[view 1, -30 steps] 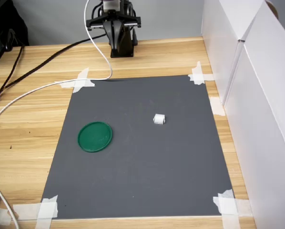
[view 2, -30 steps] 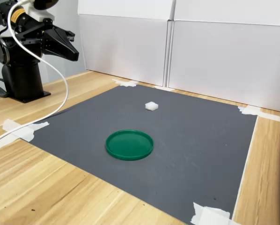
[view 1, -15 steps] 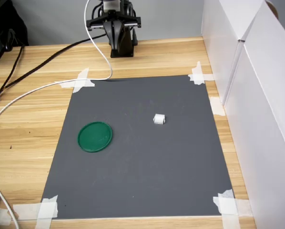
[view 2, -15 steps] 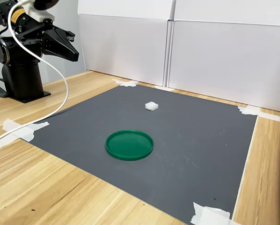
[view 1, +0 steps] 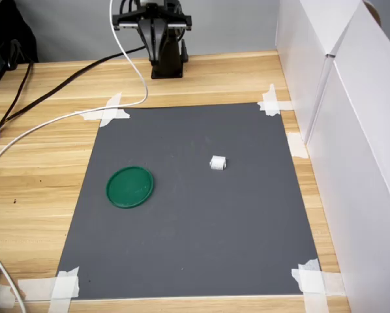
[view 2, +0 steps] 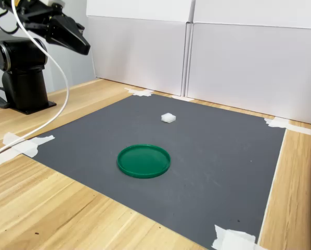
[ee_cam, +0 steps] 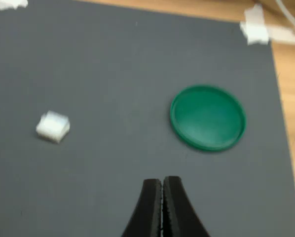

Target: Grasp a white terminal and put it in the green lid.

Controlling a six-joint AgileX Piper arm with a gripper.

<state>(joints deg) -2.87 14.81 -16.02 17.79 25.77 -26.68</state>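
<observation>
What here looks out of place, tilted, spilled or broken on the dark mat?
Nothing stands out. The small white plastic terminal sits alone on the mat, apart from the flat round green plastic lid, which lies level and empty.

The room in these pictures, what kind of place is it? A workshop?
Most likely a robot test bench in a lab. A dark mat is taped to a wooden table, white boards wall it in, and a small arm with its hand stands behind a green lid and a white terminal.
</observation>
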